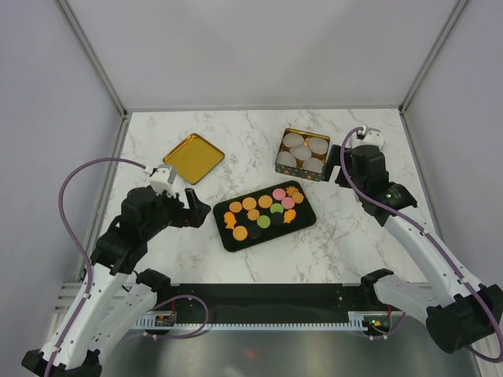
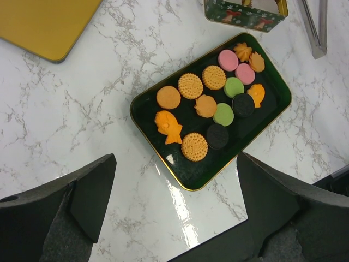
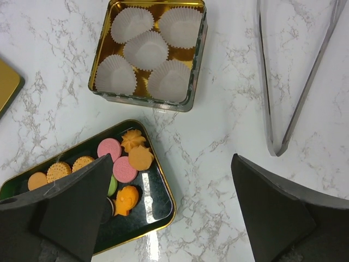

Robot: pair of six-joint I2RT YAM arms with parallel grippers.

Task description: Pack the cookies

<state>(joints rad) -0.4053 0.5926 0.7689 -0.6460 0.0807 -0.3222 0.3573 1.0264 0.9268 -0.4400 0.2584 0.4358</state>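
Your left hand (image 2: 175, 158): fingers apart, empty. Right hand (image 3: 170, 159): apart too. Cookies (image 1: 263, 212) lie on black tray (image 1: 236, 240), middle of white marbled worktop (image 1: 196, 255). Pale plain walls (image 1: 259, 47) close in left, far, right.

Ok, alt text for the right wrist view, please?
A square gold tin holding five empty white fluted paper cups sits at the top, a black rectangular tray of orange and pink cookies at lower left, on a white marble table. Metal tongs lie at upper right; the dark fingers of the right hand frame the bottom, open and empty.
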